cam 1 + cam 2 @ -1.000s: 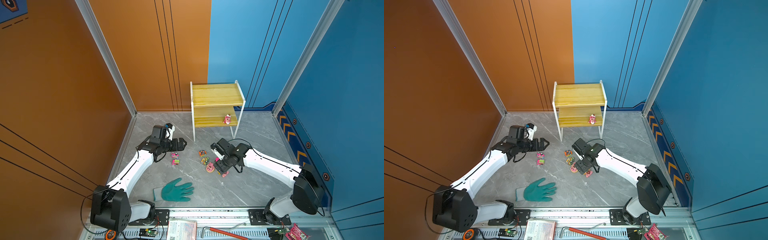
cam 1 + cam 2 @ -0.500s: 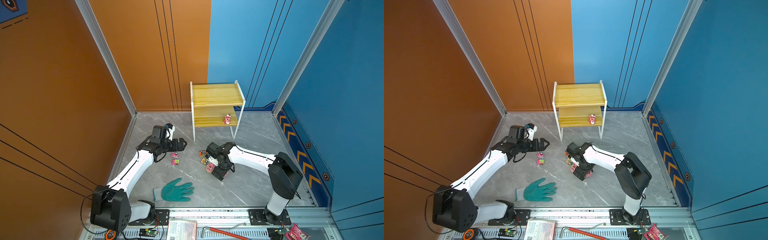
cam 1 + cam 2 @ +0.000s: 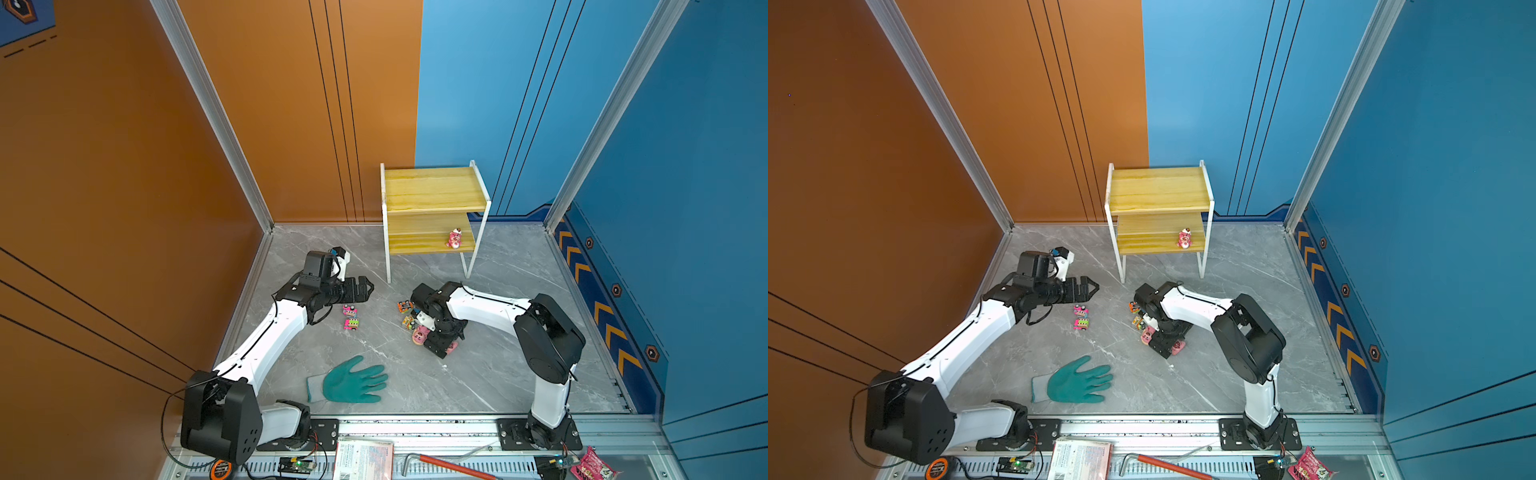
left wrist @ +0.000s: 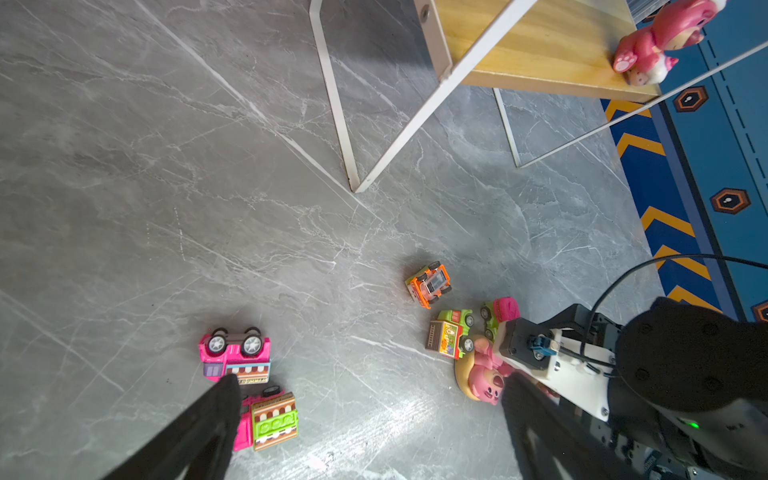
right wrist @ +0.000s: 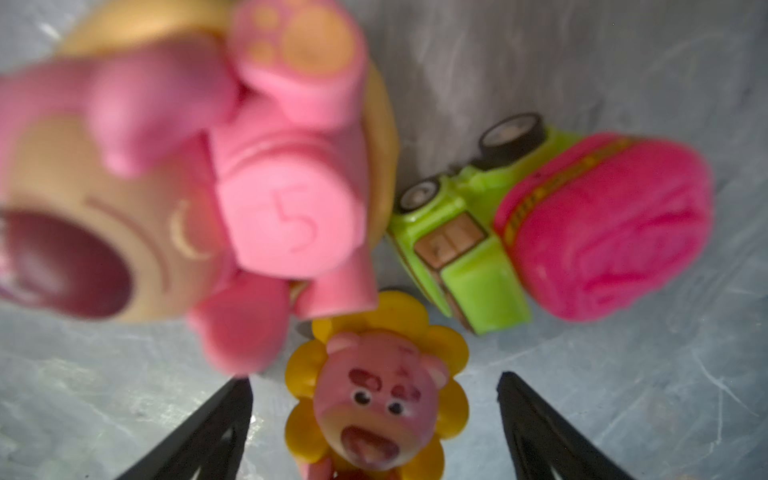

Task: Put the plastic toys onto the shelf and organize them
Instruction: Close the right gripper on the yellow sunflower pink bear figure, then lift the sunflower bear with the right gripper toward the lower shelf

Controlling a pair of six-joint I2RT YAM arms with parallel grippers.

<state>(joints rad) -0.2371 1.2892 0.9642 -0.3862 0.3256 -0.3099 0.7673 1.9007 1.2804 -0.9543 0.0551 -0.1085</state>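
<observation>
the right fingers [image 5: 228,405] are apart around the sunflower bear [image 5: 374,399] on the table [image 3: 478,382]. next they should squeeze it and carry it to the shelf [image 3: 432,191]. left fingers [image 4: 208,415] are apart too.

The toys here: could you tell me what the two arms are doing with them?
The right gripper is down among the toys, jaws open on either side of the sunflower bear, not yet gripping it. The left gripper hangs open near two pink cars, holding nothing. One pink bear sits on the lower board of the shelf; the rest lie on the floor.
</observation>
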